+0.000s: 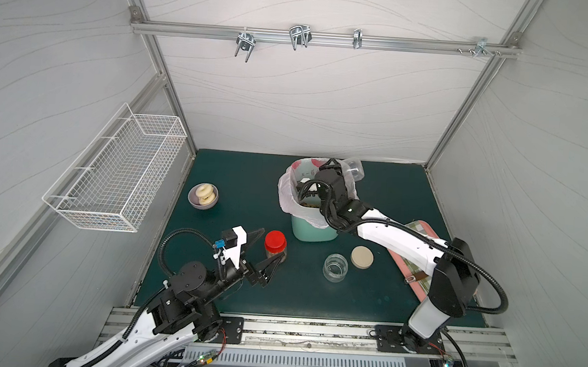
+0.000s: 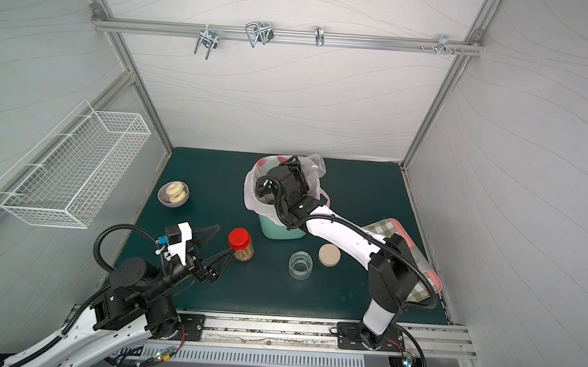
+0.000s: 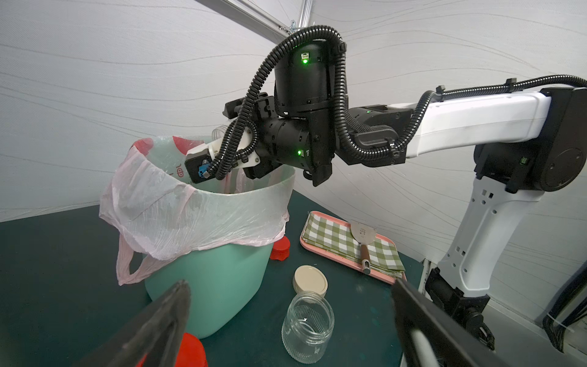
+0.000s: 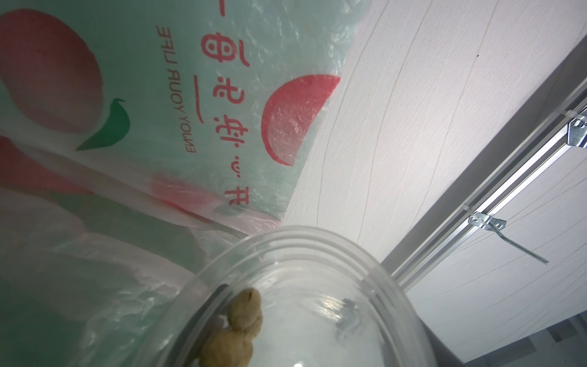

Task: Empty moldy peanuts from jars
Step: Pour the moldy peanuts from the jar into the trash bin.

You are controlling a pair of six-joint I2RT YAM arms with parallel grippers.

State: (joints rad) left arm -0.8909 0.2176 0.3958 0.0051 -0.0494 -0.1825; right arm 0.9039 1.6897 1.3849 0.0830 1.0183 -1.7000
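Nearest the base, the left gripper [image 2: 225,240] is spread wide and grasps nothing. Its tips reach the full jar [image 1: 275,252], which stands upright under a red cap [image 1: 275,241] and is packed with peanuts [image 2: 244,255]. Whether a tip touches the jar cannot be told.

Mid-table, the empty jar [image 1: 335,267] stands open, with its beige lid [image 1: 362,257] flat just beside it.

Farther back is the bin [image 1: 314,228], lined with a bag [image 3: 178,206]. Peanuts already lie inside it, and a loose cap [image 3: 280,249] sits on the table at its foot. Over the bin's far rim, the right gripper [image 1: 341,169] is clenched on the tipped jar [image 1: 354,169]. The right wrist view shows 2 peanuts inside it.

The jars look stiff, smooth and light — probably slippery, so a squeeze across the body below the threads should hold best. The full jar will likely feel heavier and needs 1 claw on the body while the other twists the ribbed cap. The peanuts are small and loose, so they should pour freely, though a few may cling and want a shake.
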